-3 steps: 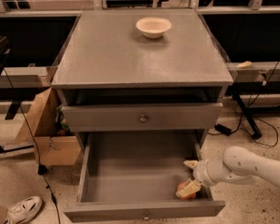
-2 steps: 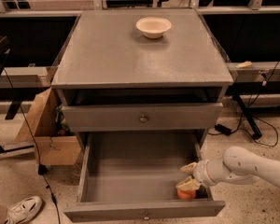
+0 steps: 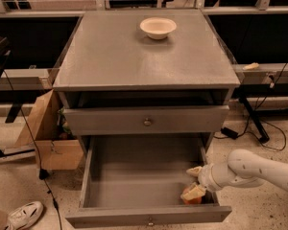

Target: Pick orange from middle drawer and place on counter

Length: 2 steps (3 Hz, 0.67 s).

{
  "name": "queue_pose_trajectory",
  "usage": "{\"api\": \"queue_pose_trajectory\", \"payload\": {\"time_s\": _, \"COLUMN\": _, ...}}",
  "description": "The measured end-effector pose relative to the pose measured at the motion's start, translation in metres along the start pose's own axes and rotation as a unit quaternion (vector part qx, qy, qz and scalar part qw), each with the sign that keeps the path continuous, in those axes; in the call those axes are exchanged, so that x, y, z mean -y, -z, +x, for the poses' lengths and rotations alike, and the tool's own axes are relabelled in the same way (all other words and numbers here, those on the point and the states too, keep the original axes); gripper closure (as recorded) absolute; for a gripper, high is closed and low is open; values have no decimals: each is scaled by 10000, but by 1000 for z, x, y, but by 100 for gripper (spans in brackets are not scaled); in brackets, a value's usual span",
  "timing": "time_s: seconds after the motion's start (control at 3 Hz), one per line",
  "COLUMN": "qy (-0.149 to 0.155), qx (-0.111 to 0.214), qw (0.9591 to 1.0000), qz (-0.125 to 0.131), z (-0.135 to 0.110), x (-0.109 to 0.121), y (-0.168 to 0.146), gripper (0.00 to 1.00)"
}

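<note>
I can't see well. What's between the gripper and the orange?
Nothing in the camera view: the gripper, front right in the open drawer, touches the orange.

No readable txt, labels or nos. — none on hand (image 3: 194, 182), in middle drawer (image 3: 134, 176) right-front corner.

End effector (image 3: 194, 181) hangs low right, fingers (image 3: 194, 170) spread.

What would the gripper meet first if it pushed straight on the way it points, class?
Probably the orange, right at the gripper's tip in the middle drawer's front right corner; depth is unclear.
</note>
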State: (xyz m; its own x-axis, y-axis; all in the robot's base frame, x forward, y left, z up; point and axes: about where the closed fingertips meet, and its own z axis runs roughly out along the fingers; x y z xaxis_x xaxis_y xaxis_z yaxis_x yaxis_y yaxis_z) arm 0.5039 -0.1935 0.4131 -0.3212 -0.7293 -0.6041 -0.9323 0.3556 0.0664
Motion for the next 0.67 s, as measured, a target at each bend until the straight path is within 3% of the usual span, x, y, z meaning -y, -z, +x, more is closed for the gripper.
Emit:
{"api": "queue_pose_trajectory", "payload": {"time_s": 0.33, "qy": -4, "qx": -194, "qw": 9997, "qz": -135, "z": 6, "x": -1, "y": 2, "gripper": 20}}
{"api": "queue_pose_trajectory", "payload": {"time_s": 0.67, "qy": -28, "qx": -360, "qw": 9992, "qz": -191, "z": 12, "x": -3, "y": 2, "gripper": 22}}
